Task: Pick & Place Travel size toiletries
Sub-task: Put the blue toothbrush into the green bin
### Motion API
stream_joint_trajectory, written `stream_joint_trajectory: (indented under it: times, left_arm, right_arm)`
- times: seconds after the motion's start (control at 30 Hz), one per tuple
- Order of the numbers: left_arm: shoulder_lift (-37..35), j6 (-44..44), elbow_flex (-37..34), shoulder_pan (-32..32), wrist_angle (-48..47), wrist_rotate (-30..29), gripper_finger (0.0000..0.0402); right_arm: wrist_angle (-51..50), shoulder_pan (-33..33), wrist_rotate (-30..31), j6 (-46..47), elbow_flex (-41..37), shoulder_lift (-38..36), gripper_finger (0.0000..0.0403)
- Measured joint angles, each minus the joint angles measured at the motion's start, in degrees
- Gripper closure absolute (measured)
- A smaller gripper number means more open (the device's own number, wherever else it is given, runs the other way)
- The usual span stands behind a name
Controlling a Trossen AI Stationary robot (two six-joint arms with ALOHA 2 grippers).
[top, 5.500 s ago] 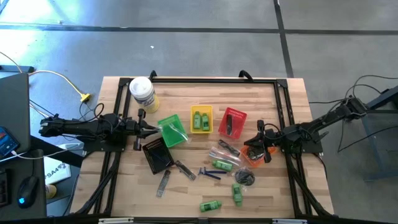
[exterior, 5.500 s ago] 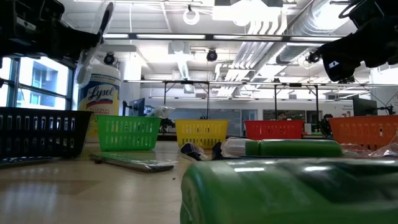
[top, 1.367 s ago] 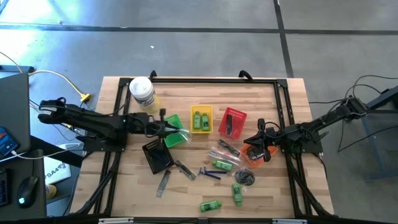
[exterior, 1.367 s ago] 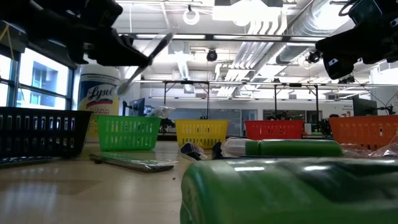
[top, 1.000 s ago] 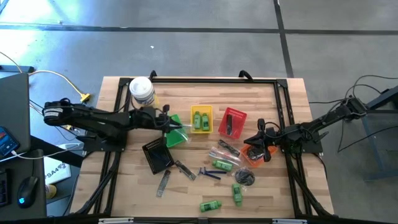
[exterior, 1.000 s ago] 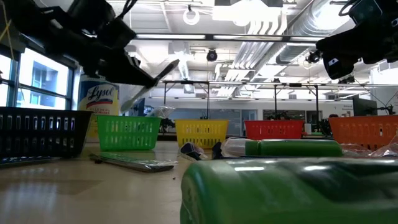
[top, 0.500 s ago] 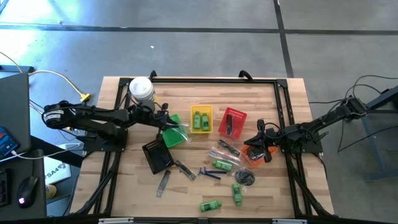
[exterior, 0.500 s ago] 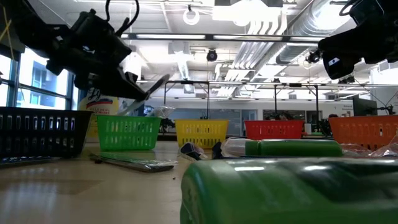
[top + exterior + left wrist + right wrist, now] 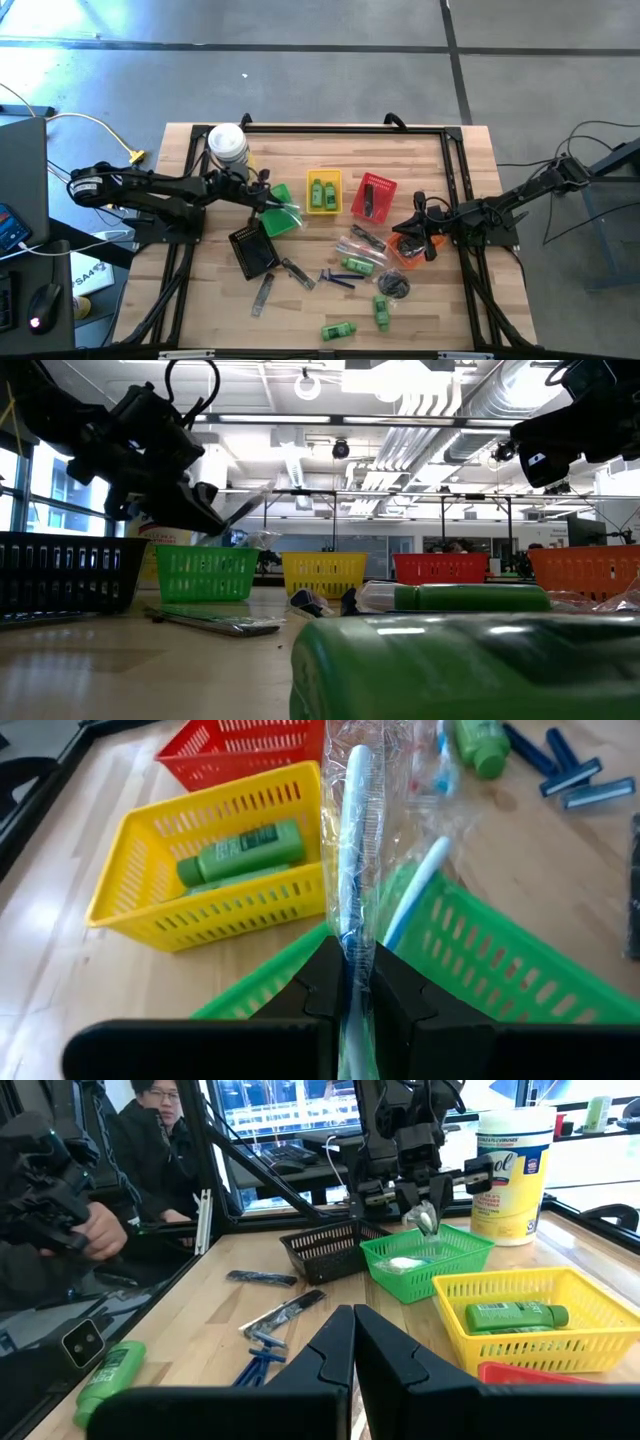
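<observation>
While reaching across, left gripper (image 9: 348, 982) clamped on wrapped toothbrush (image 9: 352, 840), over green basket (image 9: 500, 970), right gripper (image 9: 353, 1342) together.

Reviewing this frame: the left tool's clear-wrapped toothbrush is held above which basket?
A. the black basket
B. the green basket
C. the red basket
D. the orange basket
B: the left tool is shut on the wrapped toothbrush directly over the green basket, with the yellow basket beside it.

Our left gripper (image 9: 268, 199) reaches out over the table, fingers pinched tight; our right gripper (image 9: 412, 232) waits closed.
</observation>
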Motion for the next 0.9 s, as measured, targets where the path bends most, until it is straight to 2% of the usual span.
stream_joint_trajectory:
  times: [0.13, 0.43, 0.77, 0.9]
  left_arm:
    - [0.00, 0.22, 0.00, 0.00, 0.02, -1.65, 0.0380]
    - [0.00, -0.31, 0.00, 0.00, -1.83, 0.34, 0.0380]
    - [0.00, -1.76, 0.00, 0.00, -2.76, -0.83, 0.0379]
    - [0.00, -3.20, 0.00, 0.00, -2.72, -0.74, 0.0364]
  right_arm:
    - [0.00, 0.00, 0.01, 0.41, 0.00, 0.01, 0.0400]
    - [0.00, 0.00, -0.10, 1.07, 0.00, 0.01, 0.0400]
    - [0.00, 0.00, -0.14, 1.07, 0.00, 0.01, 0.0400]
    - [0.00, 0.00, -0.14, 1.07, 0.00, 0.00, 0.0400]
